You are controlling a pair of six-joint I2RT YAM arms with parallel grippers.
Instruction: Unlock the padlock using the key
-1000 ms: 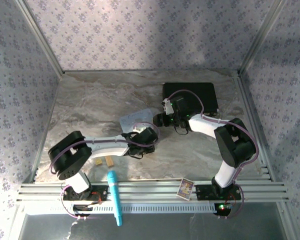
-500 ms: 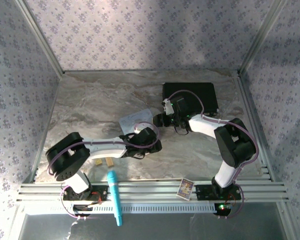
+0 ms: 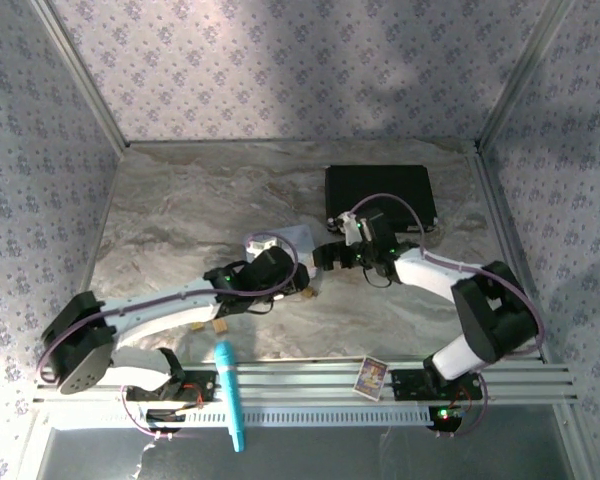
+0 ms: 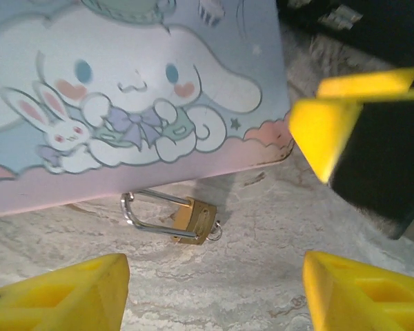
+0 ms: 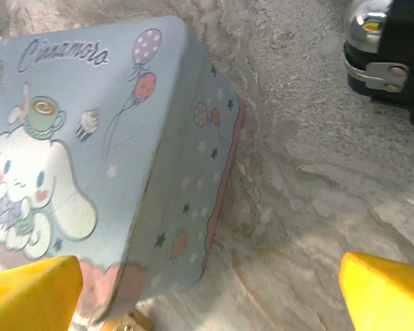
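Looked down from way up behind the near edge over the whole table [image 3: 180,210], and sat super close on both wrists, aimed steeply down on the left, slanting lower on the right, sharing the pastel tin [image 4: 124,83] corner by the padlock [image 4: 186,219].

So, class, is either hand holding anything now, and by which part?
Nothing is held: left hand and right hand are open; the padlock lies on the table.

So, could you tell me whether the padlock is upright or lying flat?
Lying flat: the padlock rests sideways on the table beside the tin.
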